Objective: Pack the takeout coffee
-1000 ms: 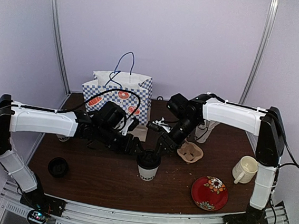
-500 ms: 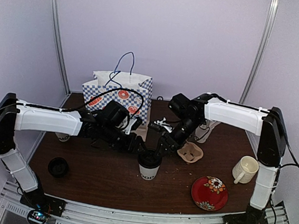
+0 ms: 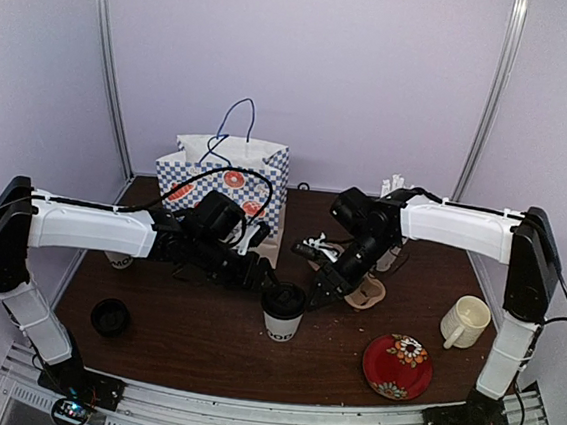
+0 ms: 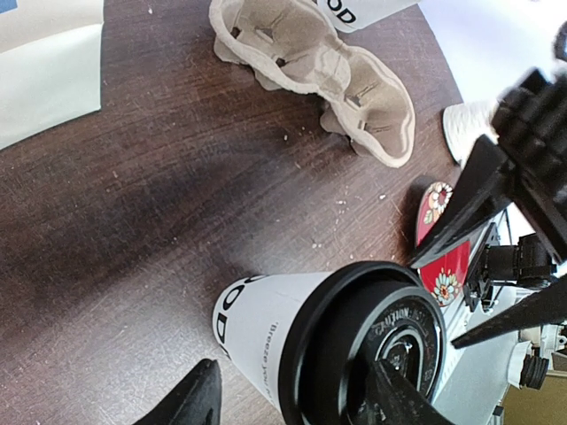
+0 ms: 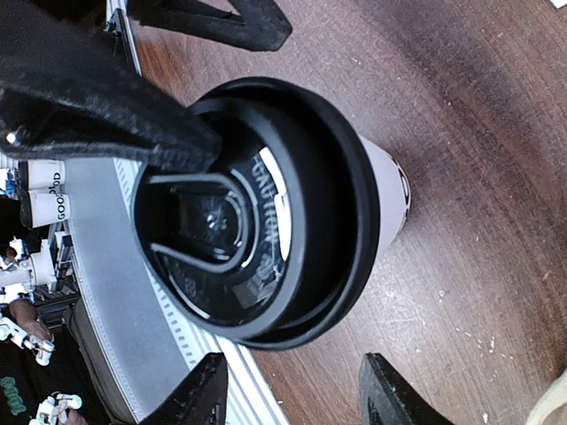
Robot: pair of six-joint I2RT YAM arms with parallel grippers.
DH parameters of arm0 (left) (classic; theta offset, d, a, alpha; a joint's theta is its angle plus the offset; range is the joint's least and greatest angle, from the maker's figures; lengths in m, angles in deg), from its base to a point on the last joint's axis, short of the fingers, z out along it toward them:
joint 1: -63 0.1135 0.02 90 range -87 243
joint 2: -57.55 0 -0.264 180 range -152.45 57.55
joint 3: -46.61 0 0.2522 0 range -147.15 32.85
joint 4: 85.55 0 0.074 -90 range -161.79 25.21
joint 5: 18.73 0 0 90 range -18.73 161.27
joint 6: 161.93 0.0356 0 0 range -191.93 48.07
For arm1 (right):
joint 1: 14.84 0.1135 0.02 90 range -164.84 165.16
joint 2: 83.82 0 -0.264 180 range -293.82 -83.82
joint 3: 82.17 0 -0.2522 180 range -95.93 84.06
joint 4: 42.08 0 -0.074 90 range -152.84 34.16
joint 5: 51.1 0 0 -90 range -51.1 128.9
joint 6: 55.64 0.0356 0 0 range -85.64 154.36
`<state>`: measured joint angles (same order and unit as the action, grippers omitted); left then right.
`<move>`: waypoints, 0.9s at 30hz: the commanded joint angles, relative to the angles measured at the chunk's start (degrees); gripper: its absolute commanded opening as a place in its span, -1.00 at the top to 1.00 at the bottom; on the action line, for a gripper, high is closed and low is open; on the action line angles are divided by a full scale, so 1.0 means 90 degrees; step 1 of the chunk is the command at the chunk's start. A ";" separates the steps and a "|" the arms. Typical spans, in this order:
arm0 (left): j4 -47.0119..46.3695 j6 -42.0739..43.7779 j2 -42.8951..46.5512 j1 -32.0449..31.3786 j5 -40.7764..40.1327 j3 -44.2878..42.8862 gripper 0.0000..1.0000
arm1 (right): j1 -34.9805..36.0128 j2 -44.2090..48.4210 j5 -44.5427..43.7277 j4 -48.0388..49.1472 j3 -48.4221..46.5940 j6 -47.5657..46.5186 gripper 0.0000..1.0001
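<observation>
Packing looks barely begun. On your tabletop (image 3: pixel 201 340), the checkered bag (image 3: pixel 228 182) stands at the back. The pulp carrier (image 4: pixel 319 75) is empty, and the lidded takeout coffee (image 3: pixel 281 323) stands mid-table. Your left end effector (image 4: pixel 292 390) is spread astride its lid, and the right end effector (image 5: pixel 294 372) is spread just beside it. The overhead view shows the bag, and the left wrist view shows the carrier's bare pockets.

booth as i see it on the remote feed
pale lilac walls (image 3: pixel 307 74) on 3 sides, w/ a slim metal pole (image 3: pixel 113 76) up the back left corner & another (image 3: pixel 494 92) back right; dark brown wood table (image 3: pixel 201 335), scuffed & crumb-specked; ribbed aluminium rail (image 3: pixel 274 413) along its near edge; light soft & even, faint sheen on the wood.
</observation>
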<state>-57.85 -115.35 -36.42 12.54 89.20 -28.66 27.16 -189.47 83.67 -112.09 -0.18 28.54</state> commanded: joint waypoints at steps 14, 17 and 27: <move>0.0336 0.0089 -0.0242 -0.0135 -0.0230 0.0303 -0.16 | -0.0187 -0.0813 -0.0056 0.0306 -0.0160 0.0477 -0.10; 0.0395 0.0040 -0.0225 -0.0135 -0.0348 0.0381 -0.15 | -0.0237 -0.0976 -0.0769 0.0219 -0.0203 0.0583 -0.09; 0.0877 -0.0059 -0.0177 -0.0136 -0.0734 0.0526 -0.15 | -0.0385 -0.1326 -0.1269 -0.0094 -0.0651 0.0453 -0.06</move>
<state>-59.91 -116.18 -36.14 11.93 87.54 -27.20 25.95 -197.53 87.21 -117.05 -5.32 32.60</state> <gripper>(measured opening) 0.574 0.532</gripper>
